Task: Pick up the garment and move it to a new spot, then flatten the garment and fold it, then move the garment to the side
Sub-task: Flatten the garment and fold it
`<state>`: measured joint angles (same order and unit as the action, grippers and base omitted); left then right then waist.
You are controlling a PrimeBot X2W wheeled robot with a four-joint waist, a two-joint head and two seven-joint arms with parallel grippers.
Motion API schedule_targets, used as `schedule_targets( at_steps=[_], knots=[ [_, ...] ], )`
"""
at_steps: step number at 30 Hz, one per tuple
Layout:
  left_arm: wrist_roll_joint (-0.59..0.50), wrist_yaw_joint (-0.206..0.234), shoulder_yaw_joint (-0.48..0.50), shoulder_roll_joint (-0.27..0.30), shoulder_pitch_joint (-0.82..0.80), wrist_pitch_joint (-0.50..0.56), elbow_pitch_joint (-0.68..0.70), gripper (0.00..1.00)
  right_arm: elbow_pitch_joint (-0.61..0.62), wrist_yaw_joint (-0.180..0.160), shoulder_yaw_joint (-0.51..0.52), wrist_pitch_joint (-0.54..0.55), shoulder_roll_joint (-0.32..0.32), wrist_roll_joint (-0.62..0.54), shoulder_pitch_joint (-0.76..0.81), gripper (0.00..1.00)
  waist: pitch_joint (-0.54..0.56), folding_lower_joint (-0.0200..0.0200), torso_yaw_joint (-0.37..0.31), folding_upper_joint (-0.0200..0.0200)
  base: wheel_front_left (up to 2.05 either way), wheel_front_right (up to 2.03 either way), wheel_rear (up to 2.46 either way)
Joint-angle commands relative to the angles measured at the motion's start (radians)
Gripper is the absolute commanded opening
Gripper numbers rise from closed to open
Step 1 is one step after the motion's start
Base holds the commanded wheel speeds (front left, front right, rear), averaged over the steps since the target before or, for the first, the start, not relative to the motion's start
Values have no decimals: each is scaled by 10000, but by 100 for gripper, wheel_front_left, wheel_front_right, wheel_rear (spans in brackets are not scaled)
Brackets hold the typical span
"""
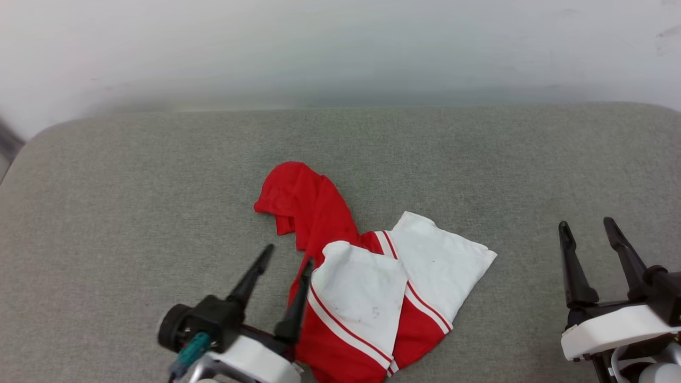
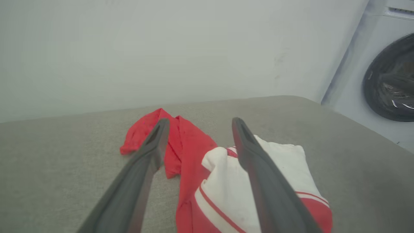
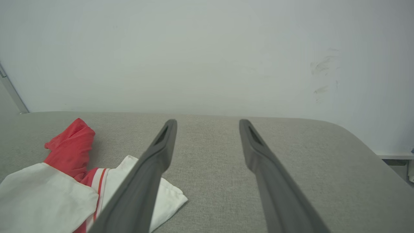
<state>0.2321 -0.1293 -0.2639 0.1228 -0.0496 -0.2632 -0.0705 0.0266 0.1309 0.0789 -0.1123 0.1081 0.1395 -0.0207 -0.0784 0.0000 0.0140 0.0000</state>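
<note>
The garment [image 1: 367,282], red with white sleeves and striped trim, lies crumpled near the front middle of the grey padded surface [image 1: 159,186]; a red bunch points toward the back. My left gripper [image 1: 290,254] is open at the garment's left edge, its right finger over the cloth, nothing held. In the left wrist view the garment [image 2: 190,152] lies between and under the left gripper [image 2: 199,124] fingers. My right gripper [image 1: 585,226] stands open at the right, well apart from the shirt. The right wrist view has the garment [image 3: 48,194] at lower left, beside the open right gripper [image 3: 207,124].
A white wall [image 1: 340,48] runs behind the surface's rounded far edge. A white washing machine [image 2: 385,71] with a dark round door stands beyond the surface's right end in the left wrist view. Bare grey cloth lies left, right and behind the garment.
</note>
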Motion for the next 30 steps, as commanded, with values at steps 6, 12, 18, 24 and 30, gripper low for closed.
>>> schedule_targets(
  at_steps=[6, 12, 18, 24, 30],
  knots=[
    [677, -9, -1447, 201, -935, 2730, 194, 100, 176, -3, 204, 230, 45, -72, -5, 100, -383, 0, -129, 0, 0, 0, 0],
    [919, -4, -2832, 409, -1980, 6588, 363, 100, 184, -3, 1, 330, 30, -90, -185, 100, -825, 0, -361, 0, 0, 0, 0],
    [844, 62, -3445, 334, -2705, 8249, -142, 100, 45, -3, -110, 289, 19, -60, -402, 100, -1285, 0, -736, 0, 0, 0, 0],
    [609, 146, -3653, 193, -3184, 8482, -978, 100, -158, -3, -130, 175, -30, -73, -463, 100, -1636, 0, -996, 0, 0, 0, 0],
    [485, 217, -3740, 210, -3405, 8342, -1673, 37, -311, -3, -178, 66, -58, -94, -595, 100, -1787, 0, -1082, 0, 0, 0, 0]
  ],
)
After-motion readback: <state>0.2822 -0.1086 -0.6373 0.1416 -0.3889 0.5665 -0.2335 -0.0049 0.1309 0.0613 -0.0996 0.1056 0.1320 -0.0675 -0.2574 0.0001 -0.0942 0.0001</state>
